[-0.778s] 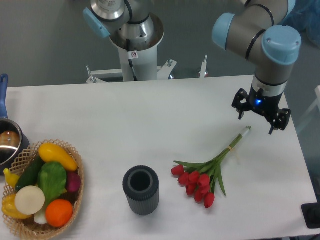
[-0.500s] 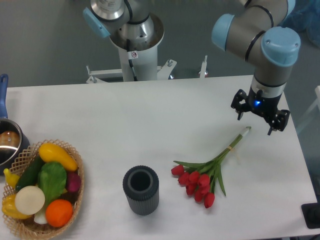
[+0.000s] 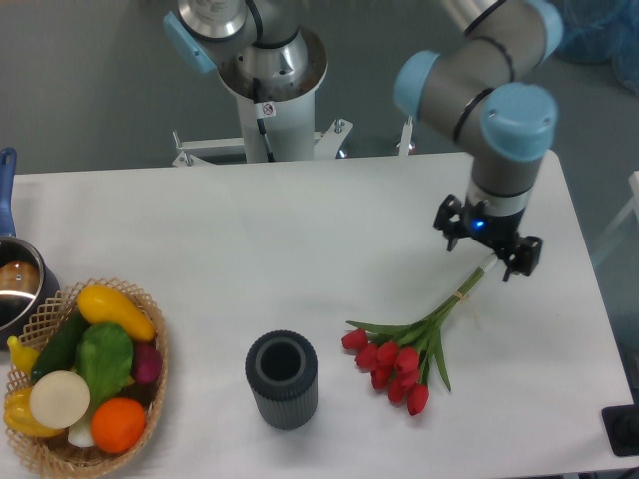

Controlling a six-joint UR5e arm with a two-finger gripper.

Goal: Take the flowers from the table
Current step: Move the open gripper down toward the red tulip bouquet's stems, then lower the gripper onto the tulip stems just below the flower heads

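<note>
The flowers (image 3: 419, 344) lie on the worktop (image 3: 300, 249), right of centre, pale stem ends far-right. The tool (image 3: 486, 245) hangs released above those ends; closing there risks the thin tips slipping out.

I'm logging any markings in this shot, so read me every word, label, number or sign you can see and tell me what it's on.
No text can be read.
Small white sticker with a red mark on the robot base column: too small and blurred to read.
The gripper, flowers, dark ribbed cup, vegetable basket and table carry no visible writing.
</note>
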